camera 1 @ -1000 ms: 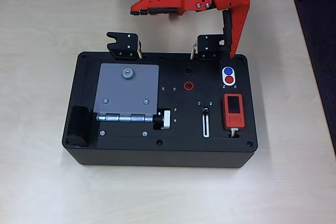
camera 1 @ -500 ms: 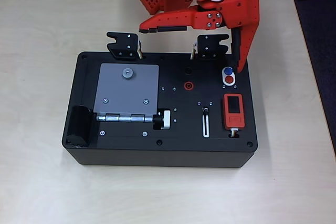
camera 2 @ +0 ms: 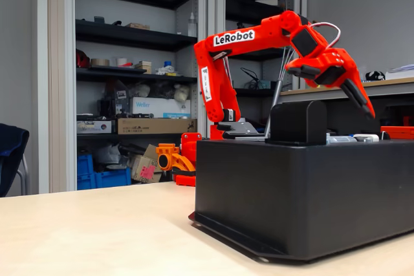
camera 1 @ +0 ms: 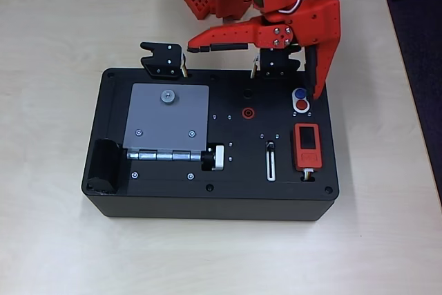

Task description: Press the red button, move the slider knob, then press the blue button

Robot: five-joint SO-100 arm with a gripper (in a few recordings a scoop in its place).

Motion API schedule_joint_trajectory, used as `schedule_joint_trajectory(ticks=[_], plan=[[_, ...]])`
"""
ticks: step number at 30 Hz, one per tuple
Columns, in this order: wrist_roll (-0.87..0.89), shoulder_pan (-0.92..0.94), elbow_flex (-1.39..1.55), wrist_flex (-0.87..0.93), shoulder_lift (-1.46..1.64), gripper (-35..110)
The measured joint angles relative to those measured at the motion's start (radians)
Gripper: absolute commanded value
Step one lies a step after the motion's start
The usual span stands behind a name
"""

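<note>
Two fingers of the tool (camera 1: 259, 70) are standing wide apart, holding nothing: one is lying flat along the far edge of the black box (camera 1: 173, 198), its tip near the left latch bracket (camera 1: 164, 58), and the other is pointing down with its tip just right of the white oval surround (camera 1: 301, 100).

We are taking that surround as our landmark. The blue button (camera 1: 300, 93) is sitting in its far half and the red button (camera 1: 302, 106) in its near half, both on the box top. In the overhead view the downward finger's tip (camera 1: 318, 92) is sitting level with the blue disc, so the red one lies a little toward the near edge and to the left of it. We are judging that the coming press turns on that small offset: nearer and leftward, then down.

In the fixed view the finger is hanging above the box top, apart from it.

The slider knob (camera 1: 271, 146) is sitting at the far end of its slot (camera 1: 271, 164), nearward and left of the surround.
</note>
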Motion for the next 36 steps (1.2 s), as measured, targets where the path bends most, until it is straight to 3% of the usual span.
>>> schedule_joint_trajectory(ticks=[36], plan=[[0.000, 0.006, 0.152, -0.087, 0.055, 103]])
